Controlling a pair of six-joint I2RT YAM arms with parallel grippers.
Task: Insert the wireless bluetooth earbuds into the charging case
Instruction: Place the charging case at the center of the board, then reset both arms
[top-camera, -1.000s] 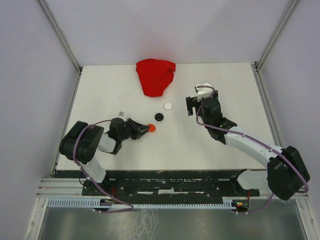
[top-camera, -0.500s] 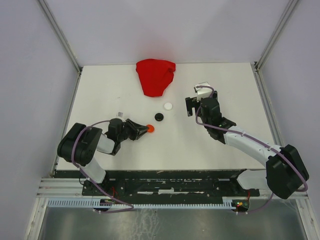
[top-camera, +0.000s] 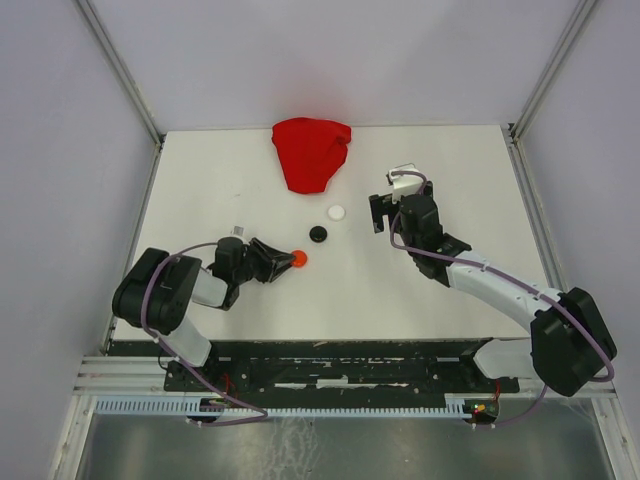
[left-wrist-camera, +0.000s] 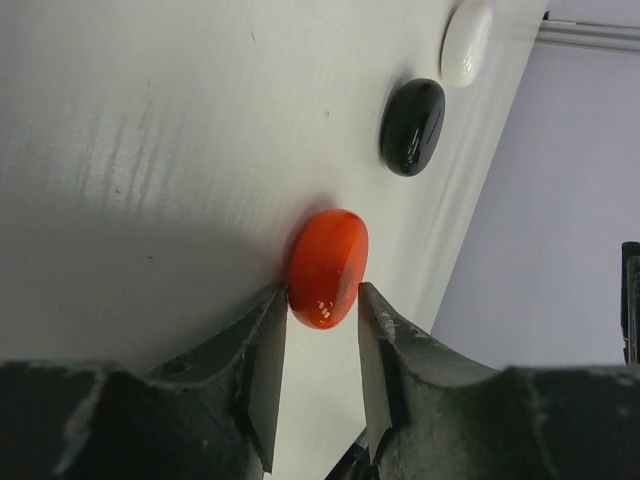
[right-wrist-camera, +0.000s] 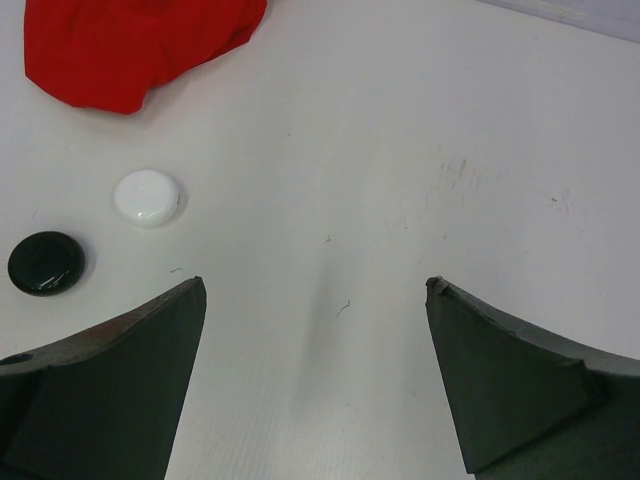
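Note:
Three closed round cases lie mid-table: red (top-camera: 298, 259), black (top-camera: 319, 234) and white (top-camera: 336, 212). No earbuds show in any view. My left gripper (top-camera: 285, 260) lies low on the table. In the left wrist view the gripper (left-wrist-camera: 322, 300) is narrowly open. Its jaws stand either side of the near end of the red case (left-wrist-camera: 328, 268); one finger touches it and the other stands just apart. The black case (left-wrist-camera: 412, 127) and white case (left-wrist-camera: 466, 43) lie beyond. My right gripper (top-camera: 378, 212) is wide open and empty (right-wrist-camera: 315, 290), right of the white case (right-wrist-camera: 148, 197) and black case (right-wrist-camera: 46, 263).
A crumpled red cloth (top-camera: 310, 150) lies at the back middle of the table, also seen in the right wrist view (right-wrist-camera: 140, 45). Grey walls and metal frame rails bound the white table (top-camera: 450, 150) on three sides.
My left gripper and the red case have shifted slightly left, toward the arm's base. The right arm has barely moved.

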